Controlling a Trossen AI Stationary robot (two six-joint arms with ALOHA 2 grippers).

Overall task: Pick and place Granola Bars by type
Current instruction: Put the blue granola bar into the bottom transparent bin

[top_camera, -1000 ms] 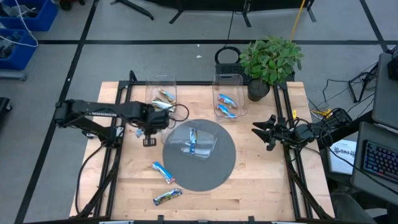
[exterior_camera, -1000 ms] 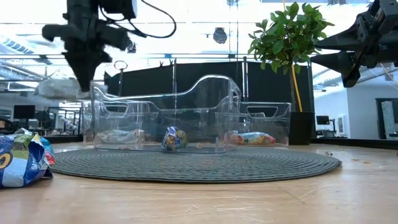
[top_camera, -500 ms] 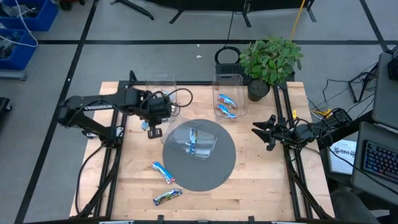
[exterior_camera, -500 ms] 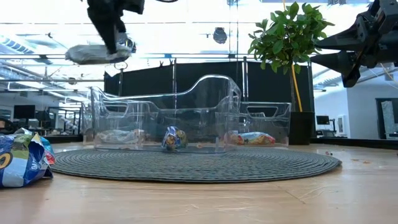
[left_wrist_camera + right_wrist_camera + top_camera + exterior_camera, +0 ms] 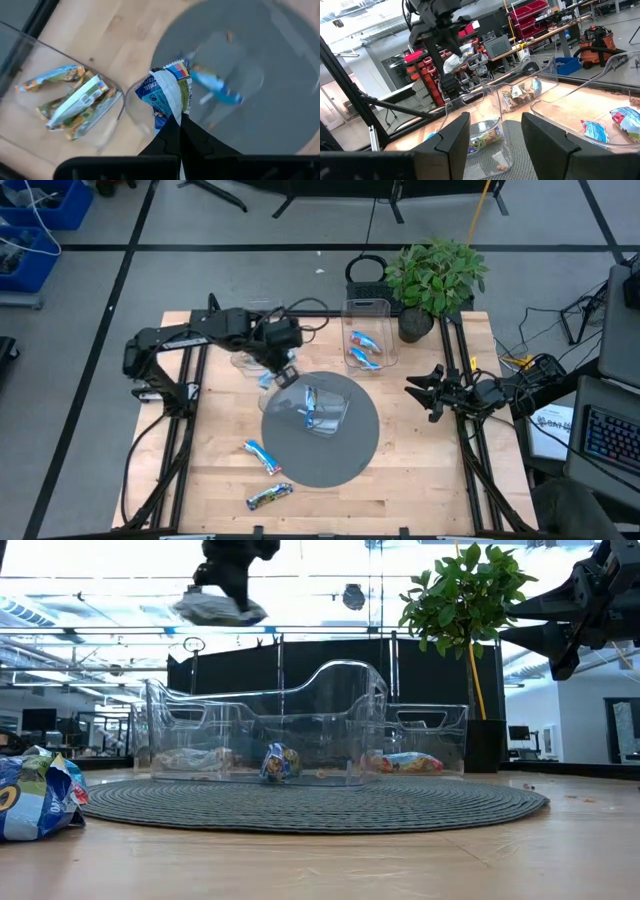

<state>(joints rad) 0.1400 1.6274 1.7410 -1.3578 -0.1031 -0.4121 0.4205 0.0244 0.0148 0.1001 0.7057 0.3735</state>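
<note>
My left gripper (image 5: pixel 279 370) hangs high over the left edge of the grey round mat (image 5: pixel 350 452), beside the clear middle bin (image 5: pixel 335 418), shut on a silvery-blue granola bar (image 5: pixel 167 95). In the low view the bar (image 5: pixel 218 608) sits well above the bins. The middle bin holds one blue bar (image 5: pixel 309 407). The far left bin (image 5: pixel 262 315) holds tan-green bars (image 5: pixel 70 97), and the far right bin (image 5: pixel 368 310) holds blue-red bars (image 5: pixel 364 346). Two more bars (image 5: pixel 262 456) (image 5: pixel 270 496) lie on the near table. My right gripper (image 5: pixel 422 392) waits open at the table's right side. My left gripper pinches one end of the bar's wrapper (image 5: pixel 173 114) between its two fingers, coming from above and pointing down. The rest of the bar sticks out past the fingertips. It is lifted clear of table and bins and lies tilted under the gripper in the low view.
A potted plant (image 5: pixel 436 275) stands at the far right corner behind the right bin. A crumpled blue bag (image 5: pixel 35 798) shows at the low view's left edge. Bare wood (image 5: pixel 420 480) lies on the near right of the table.
My left gripper, shut on the bar throughout, has risen and swung toward the table's right and far side, from beside the left bin to the mat's left edge. The bar has travelled with it, lifted higher. The right arm has kept still.
</note>
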